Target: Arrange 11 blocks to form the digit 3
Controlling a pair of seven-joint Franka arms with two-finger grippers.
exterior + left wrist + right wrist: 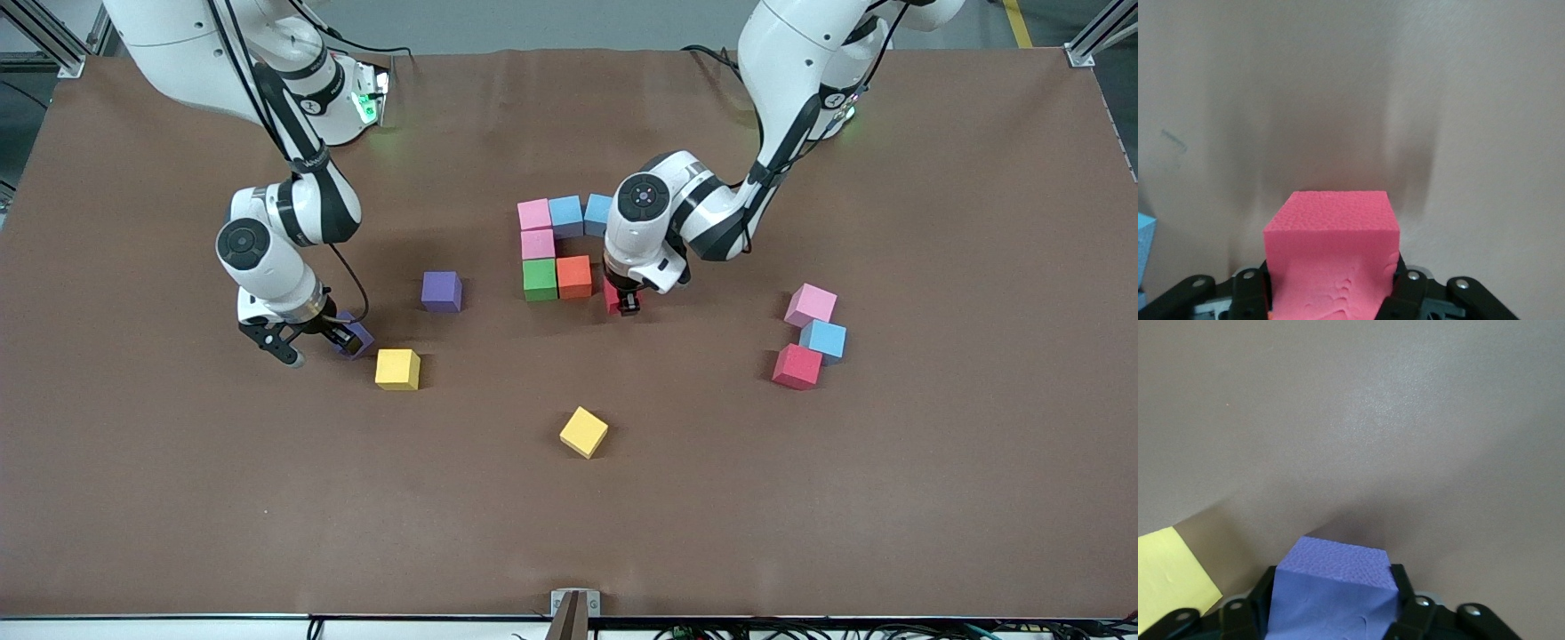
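Note:
Part of the digit 3 lies mid-table as touching blocks: pink (pixel 534 213), blue (pixel 565 213) and blue (pixel 597 212) in a row, then pink (pixel 537 244), green (pixel 540 278) and orange (pixel 574 276). My left gripper (pixel 628 302) (pixel 1331 297) is shut on a red block (pixel 613 295) (pixel 1331 253), low beside the orange one. My right gripper (pixel 349 340) (pixel 1331 610) is closing on a purple block (pixel 361 342) (pixel 1331 593) at table level near the right arm's end. Loose blocks: purple (pixel 441 291), pink (pixel 810 305), blue (pixel 823 339), red (pixel 797 366).
Two yellow cubes lie apart from the figure: one (pixel 396 369) (pixel 1168 577) right beside the right gripper, the other (pixel 583 432) nearer the front camera. The brown mat (pixel 933 498) covers the whole table.

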